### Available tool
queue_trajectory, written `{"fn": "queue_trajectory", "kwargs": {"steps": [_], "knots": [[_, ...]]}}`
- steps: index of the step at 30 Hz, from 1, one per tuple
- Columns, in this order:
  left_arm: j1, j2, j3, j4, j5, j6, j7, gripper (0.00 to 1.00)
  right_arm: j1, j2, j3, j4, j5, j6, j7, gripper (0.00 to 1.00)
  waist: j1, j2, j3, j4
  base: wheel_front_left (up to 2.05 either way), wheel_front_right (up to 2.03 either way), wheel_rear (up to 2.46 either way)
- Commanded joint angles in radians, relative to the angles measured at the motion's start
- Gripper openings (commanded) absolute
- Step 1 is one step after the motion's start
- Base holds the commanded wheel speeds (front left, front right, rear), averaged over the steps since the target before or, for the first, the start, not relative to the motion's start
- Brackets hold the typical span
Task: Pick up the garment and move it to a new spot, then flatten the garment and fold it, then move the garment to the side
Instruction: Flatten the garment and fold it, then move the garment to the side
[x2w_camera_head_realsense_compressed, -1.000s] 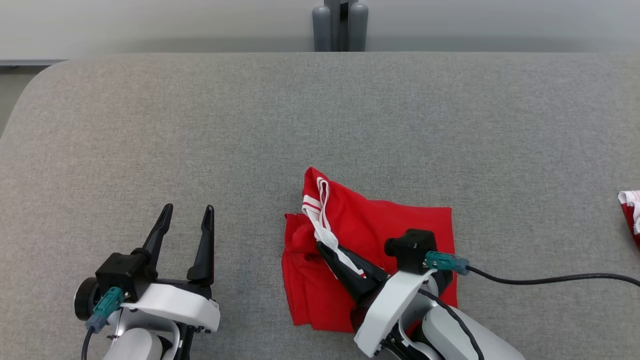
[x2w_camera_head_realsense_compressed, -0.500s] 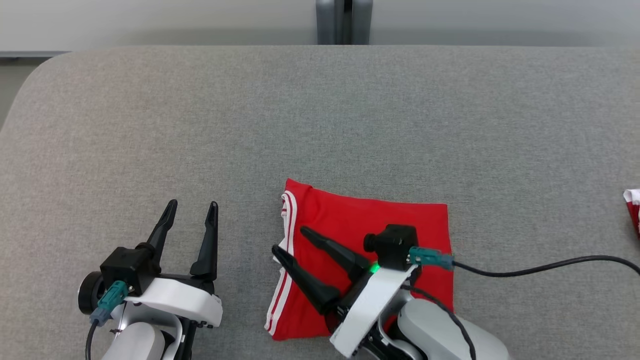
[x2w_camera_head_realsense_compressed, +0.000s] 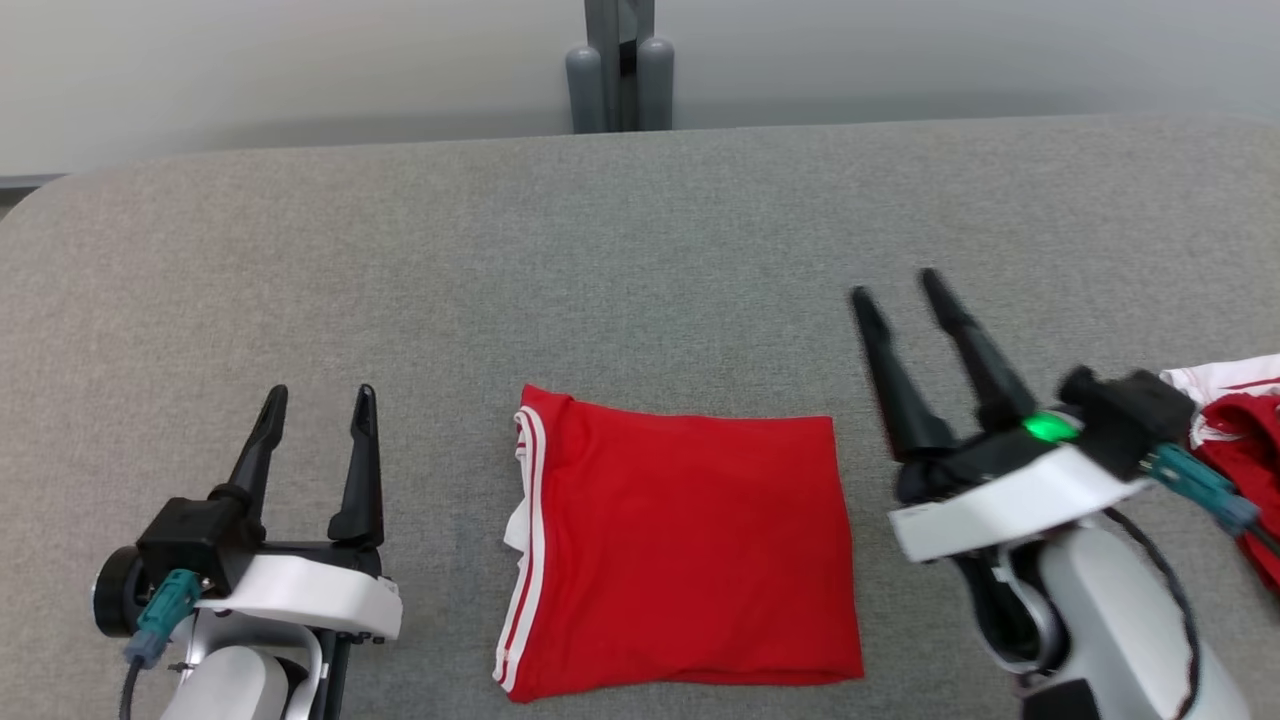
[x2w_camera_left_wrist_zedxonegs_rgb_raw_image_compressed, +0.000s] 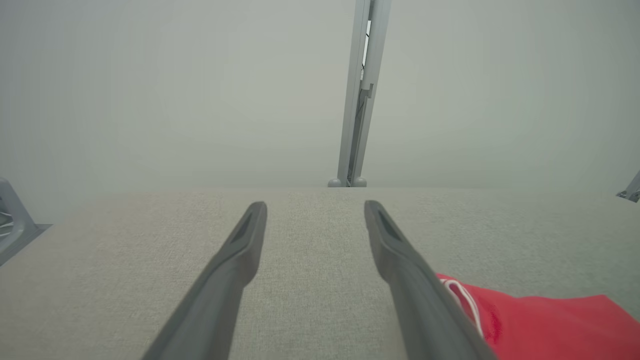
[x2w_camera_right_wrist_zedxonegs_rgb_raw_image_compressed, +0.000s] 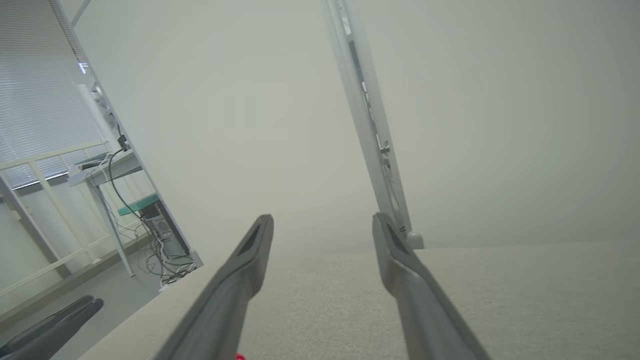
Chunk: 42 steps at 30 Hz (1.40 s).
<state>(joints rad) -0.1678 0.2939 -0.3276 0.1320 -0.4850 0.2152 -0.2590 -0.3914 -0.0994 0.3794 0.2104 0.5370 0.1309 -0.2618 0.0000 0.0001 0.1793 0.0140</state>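
Note:
The garment (x2w_camera_head_realsense_compressed: 680, 550) is red with white stripes along its left edge and lies folded into a flat rectangle at the near middle of the grey table (x2w_camera_head_realsense_compressed: 640, 250). A corner of the garment (x2w_camera_left_wrist_zedxonegs_rgb_raw_image_compressed: 540, 325) shows at the lower right of the left wrist view. My left gripper (x2w_camera_head_realsense_compressed: 318, 396) rests open to the garment's left, fingers pointing away from me, nothing between them. My right gripper (x2w_camera_head_realsense_compressed: 898, 283) is open and empty, raised off the table to the garment's right, apart from it. In the right wrist view its fingers (x2w_camera_right_wrist_zedxonegs_rgb_raw_image_compressed: 250, 265) point over the table's far edge.
Another red and white piece of clothing (x2w_camera_head_realsense_compressed: 1235, 420) lies at the table's right edge, just behind my right wrist. A grey post (x2w_camera_head_realsense_compressed: 620, 65) stands behind the table's far edge. A desk with cables (x2w_camera_right_wrist_zedxonegs_rgb_raw_image_compressed: 125, 200) stands off to one side of the room.
My right gripper let go of the garment's striped edge, opened, and swung from over the garment to its right side. The garment now lies flat and folded. The head camera shifted too.

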Motion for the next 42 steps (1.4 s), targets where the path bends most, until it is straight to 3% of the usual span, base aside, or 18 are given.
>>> {"fn": "queue_trajectory", "kwargs": {"steps": [1,8,20,35,42], "knots": [[0.007,0.008,0.007,-0.014,0.005,0.011,-0.004,1.00,0.035,-0.011,-0.045,-0.017,-0.031,0.000,-0.003,1.00,0.0000,-0.0001,-0.010,-0.011,0.00,0.00,0.00],[0.049,0.033,0.033,-0.068,0.008,0.044,0.001,1.00,0.187,-0.009,-0.266,-0.114,-0.209,0.000,0.068,1.00,0.0000,-0.0001,-0.044,-0.033,0.00,0.00,0.00],[0.124,0.080,0.004,-0.103,0.064,0.107,0.060,1.00,0.407,0.031,-0.422,-0.217,-0.359,0.000,0.186,1.00,0.0000,-0.0001,-0.093,-0.036,0.00,0.00,0.00],[0.143,0.100,-0.013,-0.126,0.069,0.117,0.091,1.00,0.468,0.046,-0.445,-0.262,-0.402,0.000,0.241,1.00,0.0000,-0.0001,-0.104,-0.015,0.00,0.00,0.00],[0.113,0.092,-0.034,-0.124,0.080,0.108,0.090,1.00,0.464,0.046,-0.412,-0.208,-0.413,0.000,0.310,1.00,0.0000,-0.0001,-0.085,0.043,0.00,0.00,0.00]]}}
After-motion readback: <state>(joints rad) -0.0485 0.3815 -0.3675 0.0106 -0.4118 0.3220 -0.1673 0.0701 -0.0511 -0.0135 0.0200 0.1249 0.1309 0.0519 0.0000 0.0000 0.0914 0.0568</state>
